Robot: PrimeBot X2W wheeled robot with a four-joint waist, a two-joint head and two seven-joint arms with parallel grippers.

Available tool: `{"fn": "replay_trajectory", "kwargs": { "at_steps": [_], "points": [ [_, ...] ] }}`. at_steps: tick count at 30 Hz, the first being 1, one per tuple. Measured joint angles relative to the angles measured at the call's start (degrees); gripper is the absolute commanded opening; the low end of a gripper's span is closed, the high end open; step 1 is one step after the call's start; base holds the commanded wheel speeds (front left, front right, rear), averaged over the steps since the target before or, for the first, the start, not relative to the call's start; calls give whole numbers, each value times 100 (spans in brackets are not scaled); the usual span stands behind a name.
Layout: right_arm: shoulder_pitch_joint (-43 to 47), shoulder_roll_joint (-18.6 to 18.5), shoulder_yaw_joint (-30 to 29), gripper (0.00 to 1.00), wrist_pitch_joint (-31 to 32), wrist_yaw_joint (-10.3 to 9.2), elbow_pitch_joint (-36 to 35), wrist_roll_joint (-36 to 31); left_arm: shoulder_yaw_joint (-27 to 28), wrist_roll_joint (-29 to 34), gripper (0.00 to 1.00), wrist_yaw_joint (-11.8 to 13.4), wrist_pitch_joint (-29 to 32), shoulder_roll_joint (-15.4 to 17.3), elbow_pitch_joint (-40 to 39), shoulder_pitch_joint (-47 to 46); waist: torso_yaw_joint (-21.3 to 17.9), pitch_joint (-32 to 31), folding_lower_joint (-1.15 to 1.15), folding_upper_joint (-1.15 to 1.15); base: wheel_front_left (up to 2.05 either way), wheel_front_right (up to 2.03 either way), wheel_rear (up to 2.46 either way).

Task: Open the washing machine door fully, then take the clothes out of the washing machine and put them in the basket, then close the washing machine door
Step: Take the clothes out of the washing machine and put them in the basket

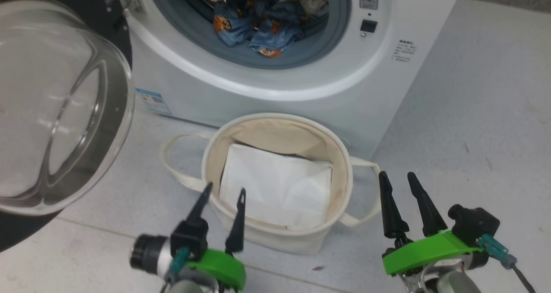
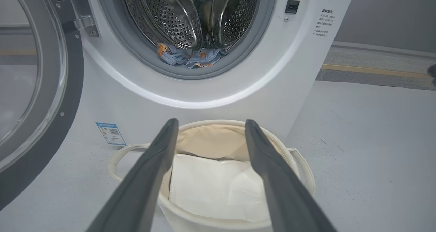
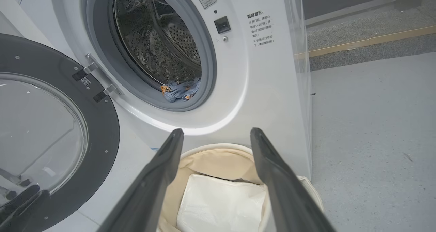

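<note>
Judging progress: washing machine door (image 1: pixel 56 108) stood wide open at left, so I counted step one done. Clothes (image 1: pixel 262 26) lay in drum mouth of washing machine (image 1: pixel 301 95), near front lip, not yet taken. Basket (image 1: pixel 275 237) sat on floor against machine front, white folded sheet (image 1: pixel 275 189) inside. Left hand (image 1: pixel 226 187) over basket's near rim, right hand (image 1: pixel 396 174) beside its right handle; both spread wide, empty. Unloading and door closing left.

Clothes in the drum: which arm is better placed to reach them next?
Probably left: the left gripper, open, sits almost in line with the clothes; the right gripper, also open, stands farther aside.
</note>
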Motion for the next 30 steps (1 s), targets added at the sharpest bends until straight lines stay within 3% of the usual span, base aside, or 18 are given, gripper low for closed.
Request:
{"fn": "replay_trajectory", "kwargs": {
  "at_steps": [7, 14, 21, 30],
  "points": [
    [-91, 0, 18, 100, 0, 0, -190, 0, 283, 158, 100, -5, 0, 79, 303, -924, -184, 527, 0, 0, 0, 0, 0],
    [-689, -2, 45, 100, 0, 0, -435, -19, 398, 385, 100, -135, 57, 355, 966, -2426, -419, 1314, 0, 0, 0, 0, 0],
    [-1062, -5, 118, 100, 0, 0, -500, 10, 705, 448, 100, 52, 303, 600, 1464, -3899, -678, 2110, 0, 0, 0, 0, 0],
    [-1479, -9, 300, 100, 0, 0, -560, 79, 524, 950, 100, 132, 936, 871, 2341, -5435, -969, 2814, 1, 0, 0, 0, 0]
  ]
}}
